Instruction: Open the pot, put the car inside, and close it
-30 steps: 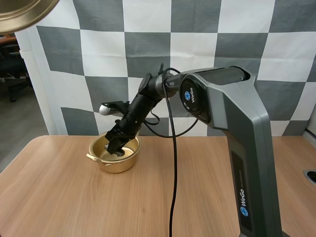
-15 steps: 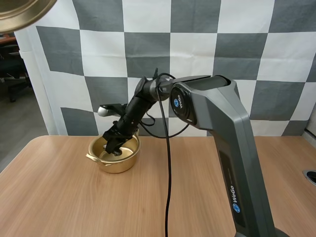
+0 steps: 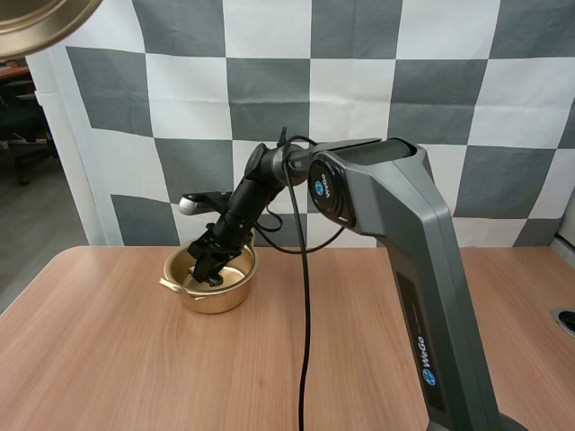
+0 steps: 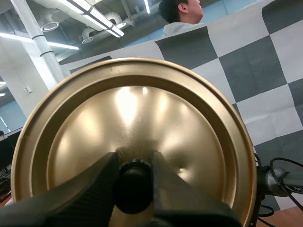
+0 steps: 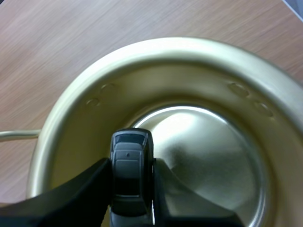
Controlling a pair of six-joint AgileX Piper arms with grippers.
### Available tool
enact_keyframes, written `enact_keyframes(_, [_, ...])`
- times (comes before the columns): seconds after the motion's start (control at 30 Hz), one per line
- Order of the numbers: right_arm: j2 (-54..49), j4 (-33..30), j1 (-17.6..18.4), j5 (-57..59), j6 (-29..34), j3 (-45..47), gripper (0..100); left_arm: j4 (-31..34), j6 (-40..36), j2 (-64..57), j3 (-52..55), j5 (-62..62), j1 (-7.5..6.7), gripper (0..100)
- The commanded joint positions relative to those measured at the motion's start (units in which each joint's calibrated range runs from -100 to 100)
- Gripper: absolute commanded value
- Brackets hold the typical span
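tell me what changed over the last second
The right arm swung its big link left in the high view, while the right hand stayed down in the pot, shut on the car. Nothing was released. The left hand kept holding the lid up.

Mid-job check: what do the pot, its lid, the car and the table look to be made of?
Pot: gold-toned metal with a satin finish; its inner floor mirrors the light.
Lid: the same gold metal, with streaked highlights across it. Its black knob is probably plastic.
Car: dark grey and matt, likely plastic, though that is uncertain.
Table: light wood grain, possibly laminate.
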Motion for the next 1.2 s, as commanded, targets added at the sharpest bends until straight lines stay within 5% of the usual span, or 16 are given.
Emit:
enact_keyframes(0.0, [0.0, 0.1, 0.1, 0.0, 1.8, -0.1, 0, 0.0, 0.0, -0.1, 0.0, 0.0, 0.00, 0])
enact_keyframes(0.07, [-0.2, 0.1, 0.1, 0.0, 2.6, -0.1, 5, 0.0, 0.0, -0.1, 0.0, 0.0, 0.00, 0])
enact_keyframes(0.13, [-0.7, 0.2, 0.1, 0.0, 2.6, -0.1, 27, 0.0, 0.0, -0.1, 0.0, 0.0, 0.00, 0])
enact_keyframes(0.27, [-1.1, 0.9, 0.1, 0.0, 2.6, -1.3, 90, 0.0, 0.0, -0.1, 0.0, 0.0, 0.00, 0])
enact_keyframes(0.3, [-1.1, 0.9, 0.1, 0.0, 2.5, -2.0, 100, 0.0, 0.0, -0.1, 0.0, 0.0, 0.00, 0])
enact_keyframes(1.17, [-3.4, 0.1, 0.1, 0.0, 7.9, -7.9, 100, 0.0, 0.0, -0.3, 0.0, 0.0, 0.00, 0])
